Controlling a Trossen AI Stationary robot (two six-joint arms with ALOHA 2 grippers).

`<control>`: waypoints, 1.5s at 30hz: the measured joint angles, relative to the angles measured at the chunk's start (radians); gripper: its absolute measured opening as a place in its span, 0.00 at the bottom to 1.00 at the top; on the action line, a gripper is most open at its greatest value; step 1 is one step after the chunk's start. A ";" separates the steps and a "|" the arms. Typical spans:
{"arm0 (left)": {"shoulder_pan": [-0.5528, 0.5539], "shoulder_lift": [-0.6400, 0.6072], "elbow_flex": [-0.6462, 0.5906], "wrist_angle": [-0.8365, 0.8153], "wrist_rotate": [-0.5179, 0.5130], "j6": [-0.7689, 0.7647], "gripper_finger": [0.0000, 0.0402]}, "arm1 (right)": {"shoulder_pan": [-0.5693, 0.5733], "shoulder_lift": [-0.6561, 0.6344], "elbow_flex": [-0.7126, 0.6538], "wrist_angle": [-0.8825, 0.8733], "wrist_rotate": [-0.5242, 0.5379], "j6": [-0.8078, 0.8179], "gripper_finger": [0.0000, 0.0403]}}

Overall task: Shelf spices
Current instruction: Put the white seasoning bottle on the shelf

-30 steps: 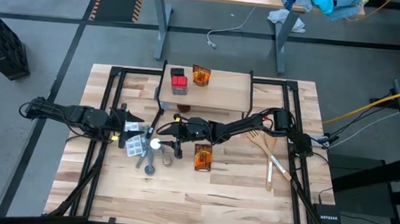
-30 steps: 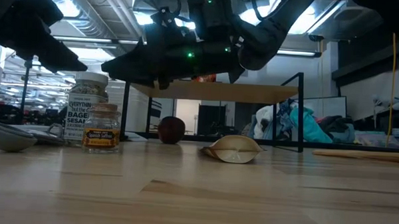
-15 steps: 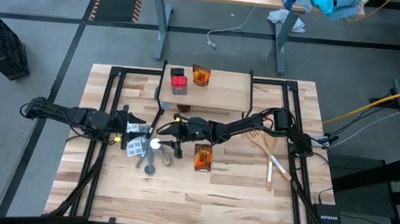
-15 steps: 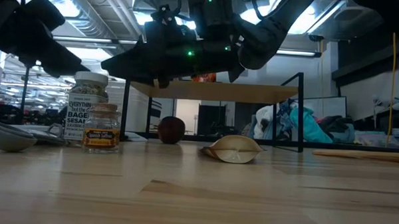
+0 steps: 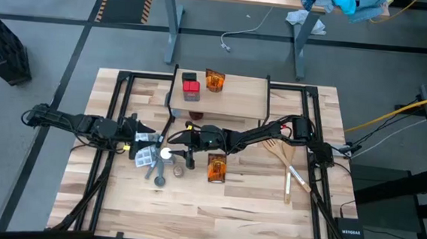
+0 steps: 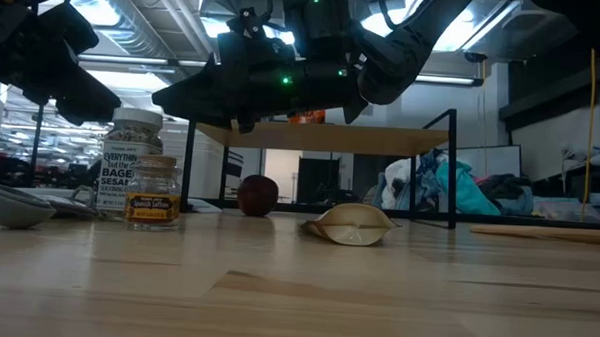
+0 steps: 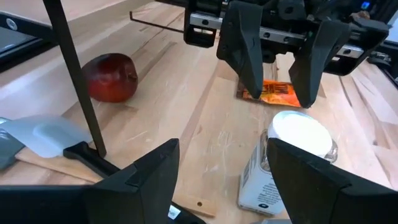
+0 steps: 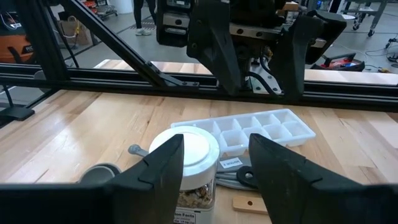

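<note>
The white-capped jar (image 5: 166,152) stands upright on the table in front of the shelf (image 5: 237,98), with the small brown-capped jar (image 6: 152,191) beside it. One orange packet (image 5: 216,167) lies on the table. Another orange packet (image 5: 215,80), a red-topped box (image 5: 190,80) and a dark grey tin (image 5: 192,95) sit on the shelf board. My left gripper (image 5: 143,137) and my right gripper (image 5: 173,141) face each other over the white-capped jar (image 7: 292,155), both open. In the right wrist view the jar's cap (image 8: 185,149) shows between my right gripper's (image 8: 216,142) fingers, which hover above it.
A white ice-cube tray (image 8: 249,130) and a grey ladle (image 5: 159,180) lie left of the jars. A red apple (image 7: 112,78) rests under the shelf by a black leg (image 7: 78,81). The wooden spatula (image 5: 289,166) lies to the right. The table's near part is bare wood.
My left gripper has sunk a little toward the white-capped jar. The jars and packets have stayed where they were.
</note>
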 joint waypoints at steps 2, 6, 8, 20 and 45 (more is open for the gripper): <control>0.000 0.000 0.000 -0.004 0.000 0.000 0.59 | 0.000 0.000 0.000 0.000 0.000 0.000 0.47; 0.000 0.000 0.001 -0.006 0.000 0.000 0.59 | -0.002 0.000 0.000 -0.001 -0.070 0.001 0.47; 0.000 0.000 0.001 -0.007 0.000 0.000 0.59 | -0.008 0.000 0.000 0.007 -0.123 0.006 0.47; 0.000 0.000 0.001 -0.010 0.000 0.000 0.59 | 0.016 0.000 0.000 0.007 0.009 0.040 0.72; 0.000 0.000 0.001 -0.012 0.000 0.001 0.59 | 0.082 0.003 0.000 -0.015 0.156 0.087 0.93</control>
